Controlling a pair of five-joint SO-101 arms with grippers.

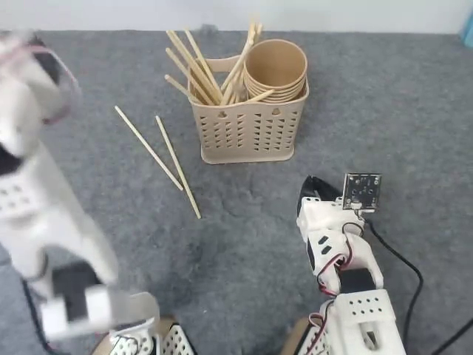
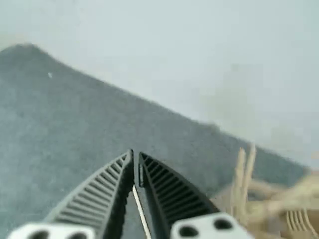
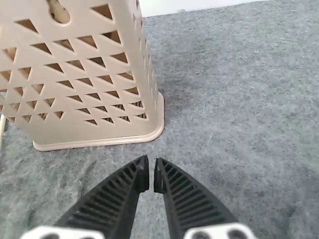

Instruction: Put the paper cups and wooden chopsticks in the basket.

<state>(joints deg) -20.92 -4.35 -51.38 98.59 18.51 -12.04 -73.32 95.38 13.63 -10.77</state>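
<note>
A beige slotted basket (image 1: 247, 133) stands at the back middle of the mat and holds a stack of paper cups (image 1: 275, 66) and several wooden chopsticks (image 1: 196, 66). Two more chopsticks (image 1: 148, 148) (image 1: 177, 166) lie flat on the mat to its left. My left arm (image 1: 29, 185) is raised at the far left and looks blurred. Its gripper (image 2: 135, 155) is shut and empty, with a thin pale chopstick (image 2: 140, 211) on the mat showing through the narrow gap. My right gripper (image 3: 151, 164) (image 1: 310, 186) is shut and empty, low over the mat just in front of the basket (image 3: 75, 74).
Grey felt mat (image 1: 414, 111) covers the table, ending at a pale strip along the back. The right arm's base and cables (image 1: 403, 274) fill the near right corner. A blue object (image 1: 468, 29) shows at the back right edge.
</note>
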